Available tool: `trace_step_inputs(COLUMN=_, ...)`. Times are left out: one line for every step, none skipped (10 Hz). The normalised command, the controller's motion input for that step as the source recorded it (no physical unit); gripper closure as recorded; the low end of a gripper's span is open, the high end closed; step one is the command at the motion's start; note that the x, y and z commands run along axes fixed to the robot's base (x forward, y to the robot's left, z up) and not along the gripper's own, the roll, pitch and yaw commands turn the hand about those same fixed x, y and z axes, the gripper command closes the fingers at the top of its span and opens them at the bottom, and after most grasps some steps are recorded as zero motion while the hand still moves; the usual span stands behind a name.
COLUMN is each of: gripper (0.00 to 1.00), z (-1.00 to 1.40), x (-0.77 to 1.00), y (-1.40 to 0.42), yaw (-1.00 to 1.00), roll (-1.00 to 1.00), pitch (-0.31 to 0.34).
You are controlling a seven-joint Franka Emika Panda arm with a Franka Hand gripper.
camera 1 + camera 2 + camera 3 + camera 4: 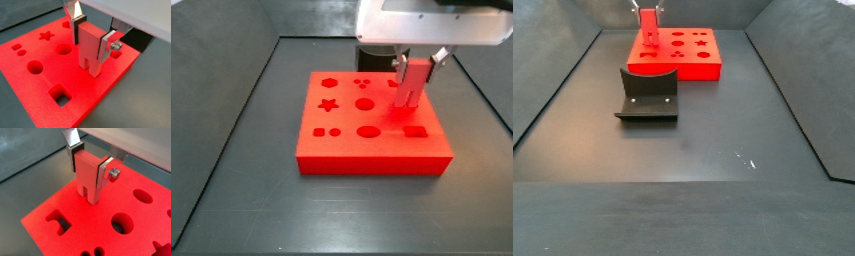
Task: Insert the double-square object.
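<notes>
The double-square object (pixel 90 52) is a tall red peg with two square prongs at its lower end. My gripper (pixel 93 37) is shut on its upper part and holds it upright over the large red board (pixel 100 95) with shaped holes. The prongs are close above the board near one edge, next to a small hole (pixel 116 55) partly hidden by a finger; I cannot tell if they touch. The peg (pixel 90 175), gripper (pixel 91 165) and board (pixel 80 218) show in both wrist views. In a side view the peg (pixel 412 82) stands over the board's right part (pixel 372 150).
The board has star (pixel 45 36), round (pixel 63 49) and square (pixel 61 95) holes. In a side view the fixture (pixel 647 95) stands on the dark floor in front of the board (pixel 680 62). Dark walls enclose the floor.
</notes>
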Motion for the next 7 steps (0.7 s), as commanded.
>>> trace_step_inputs(gripper=1.0, z=-0.68, x=0.0, y=0.02, yaw=0.0, roll=0.07, pitch=0.0)
trace_step_inputs(gripper=1.0, z=-0.76, x=0.0, y=0.0, yaw=0.0, roll=0.02, pitch=-0.019)
trace_step_inputs(gripper=1.0, z=-0.77, x=0.05, y=0.0, yaw=0.0, roll=0.0, pitch=-0.074)
trace_step_inputs(gripper=1.0, z=-0.79, x=0.05, y=0.0, yaw=0.0, roll=0.0, pitch=-0.091)
trace_step_inputs(gripper=1.0, z=-0.64, x=0.0, y=0.0, yaw=0.0, roll=0.0, pitch=-0.08)
trace_step_inputs(gripper=1.0, z=0.0, x=0.0, y=0.0, yaw=-0.04, roll=0.0, pitch=0.02)
trace_step_inputs(gripper=1.0, z=0.0, x=0.0, y=0.0, yaw=0.0, roll=0.0, pitch=0.0)
